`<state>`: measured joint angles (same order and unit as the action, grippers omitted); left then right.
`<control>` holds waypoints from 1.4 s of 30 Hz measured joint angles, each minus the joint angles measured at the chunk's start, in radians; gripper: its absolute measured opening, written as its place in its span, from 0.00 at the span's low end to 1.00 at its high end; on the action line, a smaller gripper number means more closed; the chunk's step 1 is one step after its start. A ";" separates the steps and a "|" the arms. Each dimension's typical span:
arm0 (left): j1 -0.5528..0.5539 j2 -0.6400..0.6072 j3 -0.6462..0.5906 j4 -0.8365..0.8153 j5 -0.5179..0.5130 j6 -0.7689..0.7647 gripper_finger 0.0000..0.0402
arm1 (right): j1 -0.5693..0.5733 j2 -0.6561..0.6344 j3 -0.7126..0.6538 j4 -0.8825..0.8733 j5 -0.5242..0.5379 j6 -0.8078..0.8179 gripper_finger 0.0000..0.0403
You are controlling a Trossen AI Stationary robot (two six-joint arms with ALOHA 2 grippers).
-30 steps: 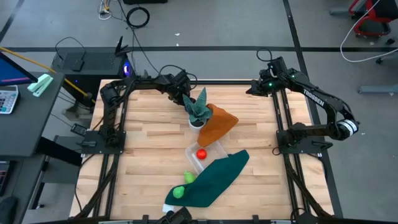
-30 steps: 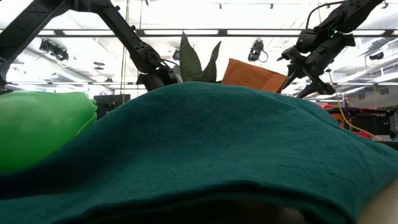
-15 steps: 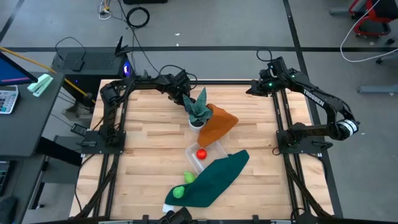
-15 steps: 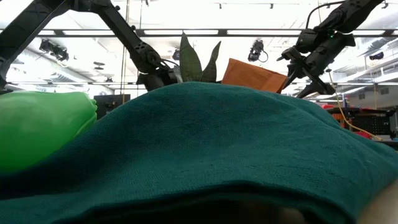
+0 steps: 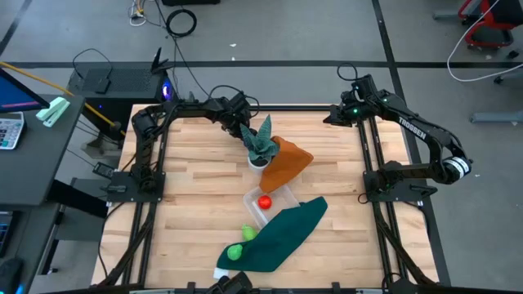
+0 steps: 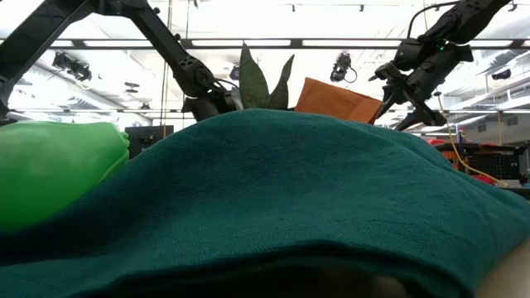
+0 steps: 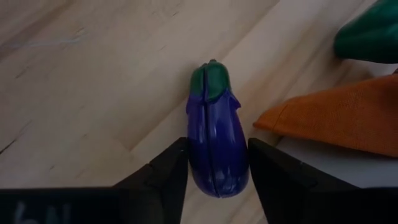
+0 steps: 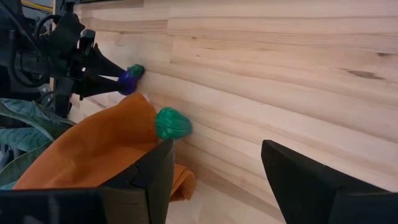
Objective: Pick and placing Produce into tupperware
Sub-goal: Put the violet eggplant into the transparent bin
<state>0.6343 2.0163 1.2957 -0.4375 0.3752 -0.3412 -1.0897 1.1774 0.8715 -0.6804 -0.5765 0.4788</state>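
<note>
My left gripper is down at the table's far side beside the potted plant, shut on a purple toy eggplant, which the right wrist view also shows. My right gripper is open and hangs in the air over the far right part of the table. The clear tupperware stands on the table mid-way, with the red ball inside. A yellow-green toy and a green toy lie on the dark green cloth. A darker green toy rests against the orange cloth. My left gripper has the eggplant's rounded lower body pinched between its two fingers, one on each flank. The fingers run along the eggplant, and its green cap end points away from them. The eggplant appears to lie on the wooden table.
The spiky plant in its white pot and the orange cloth sit close by my left gripper. In the low view the dark green cloth fills the foreground beside the green toy. Bare wood lies left of the tupperware.
</note>
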 joint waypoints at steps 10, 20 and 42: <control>0.006 0.000 0.000 0.015 0.001 0.012 0.39 | 0.000 0.000 0.000 0.000 0.000 0.000 0.50; 0.065 0.000 0.000 -0.023 0.037 0.017 0.38 | 0.000 0.000 0.000 0.000 0.000 -0.001 0.50; 0.249 -0.154 0.000 0.074 0.302 -0.025 0.38 | 0.000 0.000 0.000 0.000 0.000 -0.017 0.50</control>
<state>0.8828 1.8620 1.2961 -0.3637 0.6773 -0.3664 -1.0901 1.1774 0.8715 -0.6804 -0.5762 0.4618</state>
